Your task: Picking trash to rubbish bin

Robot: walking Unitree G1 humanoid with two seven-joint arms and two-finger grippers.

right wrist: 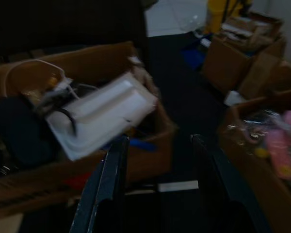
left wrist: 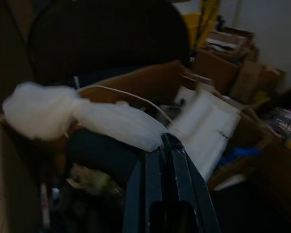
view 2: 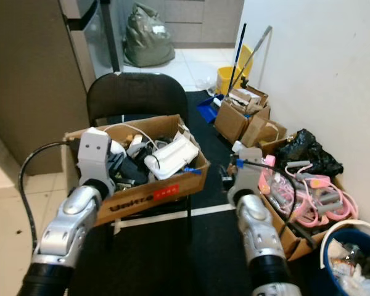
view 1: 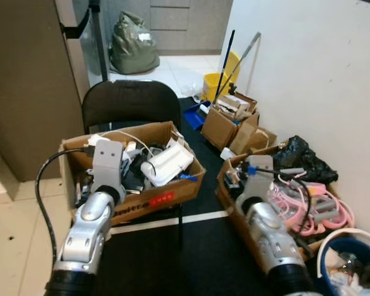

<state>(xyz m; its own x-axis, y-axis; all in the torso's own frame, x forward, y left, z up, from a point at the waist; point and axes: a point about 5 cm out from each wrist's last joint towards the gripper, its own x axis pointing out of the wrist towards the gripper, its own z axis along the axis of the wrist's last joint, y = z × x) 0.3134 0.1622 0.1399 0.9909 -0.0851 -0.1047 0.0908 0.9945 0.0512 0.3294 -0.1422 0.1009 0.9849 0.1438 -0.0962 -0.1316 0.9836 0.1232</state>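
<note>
White crumpled tissue: pinched in the closed left claw, held above the cardboard box on the black chair. Right claw: fingers spread, empty, beside that box. Blue rubbish bin: well to the right of the box. Risk: thin grip on a trailing edge; tissue may slip or snag the white cable during transfer.

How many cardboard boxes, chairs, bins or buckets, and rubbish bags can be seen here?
Cardboard boxes: 3, one on the chair, one by the pink hangers, one further back
Chairs: 1
Bins or buckets: 2, blue bin, yellow bucket
Rubbish bags: 2, green, black
Total: 8
</note>
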